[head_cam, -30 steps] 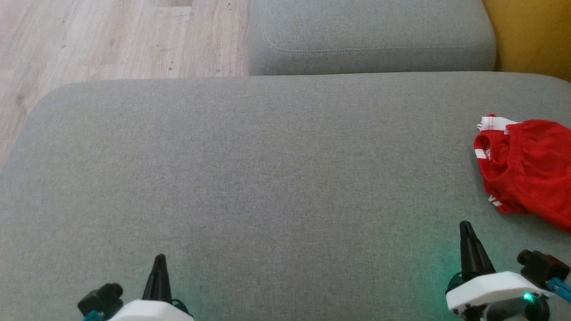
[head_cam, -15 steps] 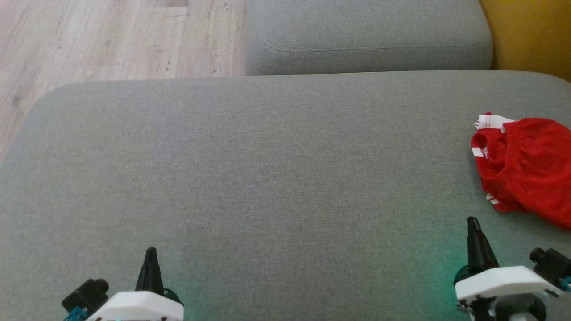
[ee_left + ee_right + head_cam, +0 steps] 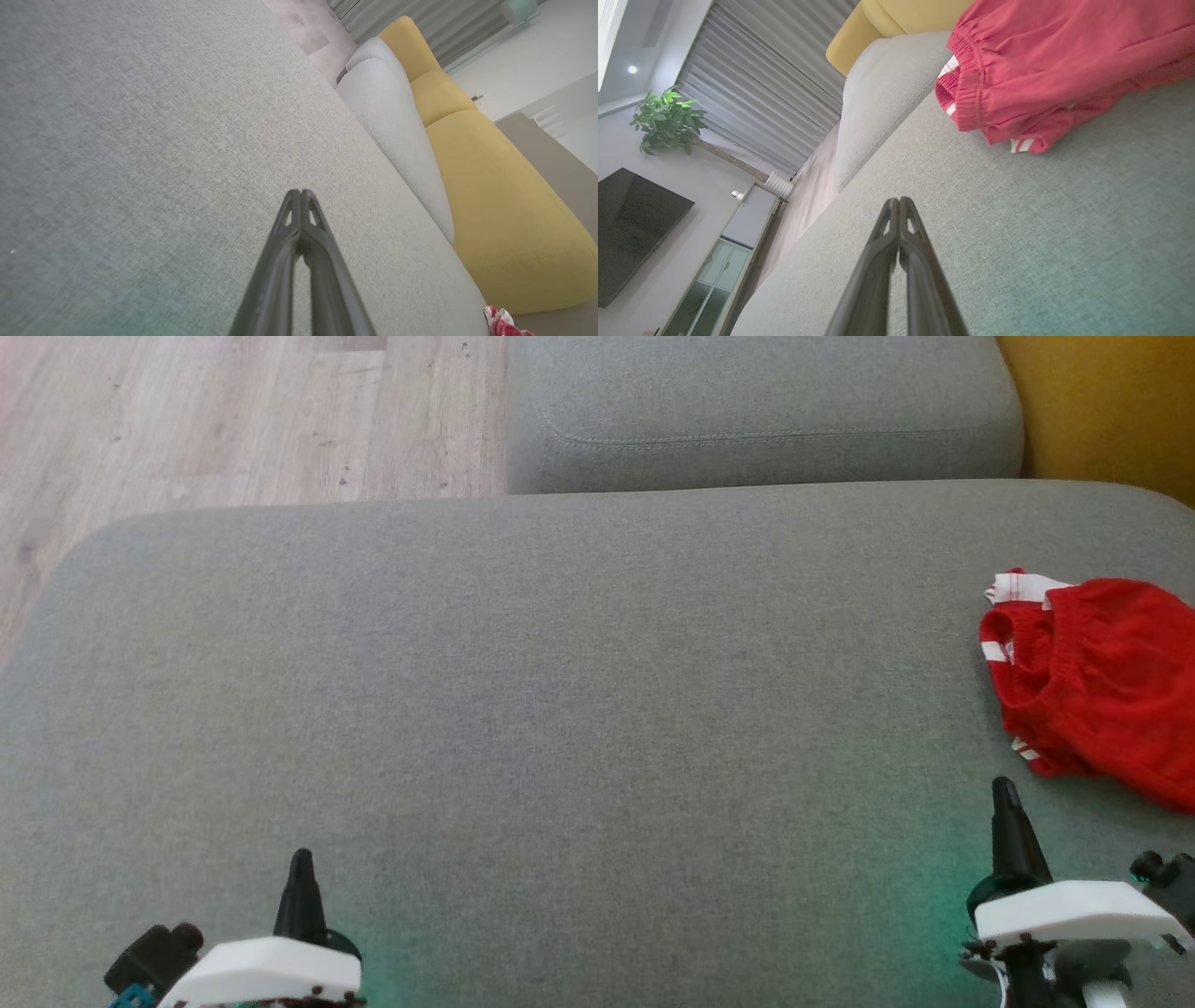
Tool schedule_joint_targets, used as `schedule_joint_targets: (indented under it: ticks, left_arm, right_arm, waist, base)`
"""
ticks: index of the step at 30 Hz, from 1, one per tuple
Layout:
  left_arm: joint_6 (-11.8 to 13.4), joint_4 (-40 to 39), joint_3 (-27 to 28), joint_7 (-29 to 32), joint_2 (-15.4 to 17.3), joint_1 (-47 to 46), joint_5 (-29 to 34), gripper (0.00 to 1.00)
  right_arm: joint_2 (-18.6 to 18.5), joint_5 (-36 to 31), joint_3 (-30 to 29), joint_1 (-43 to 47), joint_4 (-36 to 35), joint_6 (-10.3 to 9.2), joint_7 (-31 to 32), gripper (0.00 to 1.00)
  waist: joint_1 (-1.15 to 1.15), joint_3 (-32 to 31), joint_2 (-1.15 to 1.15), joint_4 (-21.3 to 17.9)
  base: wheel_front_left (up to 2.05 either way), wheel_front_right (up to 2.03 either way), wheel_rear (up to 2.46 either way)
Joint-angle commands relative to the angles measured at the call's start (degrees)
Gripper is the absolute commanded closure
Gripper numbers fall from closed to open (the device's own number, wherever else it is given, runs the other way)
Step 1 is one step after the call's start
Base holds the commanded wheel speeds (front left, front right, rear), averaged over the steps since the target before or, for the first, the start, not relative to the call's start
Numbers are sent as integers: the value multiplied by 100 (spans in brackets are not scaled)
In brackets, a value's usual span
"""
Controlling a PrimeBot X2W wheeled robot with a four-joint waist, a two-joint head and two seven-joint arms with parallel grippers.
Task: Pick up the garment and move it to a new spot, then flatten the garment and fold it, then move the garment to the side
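Observation:
The garment (image 3: 1102, 686) is a crumpled pair of red shorts with white stripes, lying at the right edge of the grey sofa seat (image 3: 560, 709). It fills the upper right of the right wrist view as the garment (image 3: 1055, 70), and a corner of the garment (image 3: 502, 324) peeks in at the bottom right of the left wrist view. My right gripper (image 3: 1006, 795) hovers just in front of it, shut and empty, its tips (image 3: 899, 201) pressed together. My left gripper (image 3: 301, 859) is at the lower left, far from the cloth, also shut with nothing held (image 3: 300, 193).
A second grey cushion (image 3: 766, 420) lies beyond the seat, with a yellow cushion (image 3: 1111, 411) to its right. Wooden floor (image 3: 215, 420) lies past the seat's far left corner. A plant (image 3: 665, 121), a dark screen (image 3: 630, 228) and curtains stand in the room.
The head camera has shifted a little, so the whole scene sits slightly left and higher. Both grippers have spread slightly outward and stay shut. The garment lies as before.

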Motion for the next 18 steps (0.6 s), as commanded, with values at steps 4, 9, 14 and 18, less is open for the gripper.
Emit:
schedule_joint_targets:
  ticks: [4,9,14,18]
  left_arm:
    - [-93,-200,265,85,7,-361,-288,100]
    - [-143,-221,366,153,-14,-392,-551,100]
    - [-193,-242,468,222,-35,-423,-814,100]
    - [-233,-258,549,277,-51,-447,-1024,100]
  right_arm:
    - [-43,376,-5,-326,-221,23,86,100]
    - [-45,713,-36,-362,-229,25,150,100]
    - [-46,1049,-67,-398,-236,26,215,100]
    - [-47,1318,-92,-427,-242,27,266,100]
  waist:
    - [0,1,0,-16]
    - [0,3,0,-34]
    - [0,4,0,-52]
    - [0,5,0,-67]
  base:
    - [0,0,0]
    - [0,0,0]
    - [0,0,0]
    - [0,0,0]
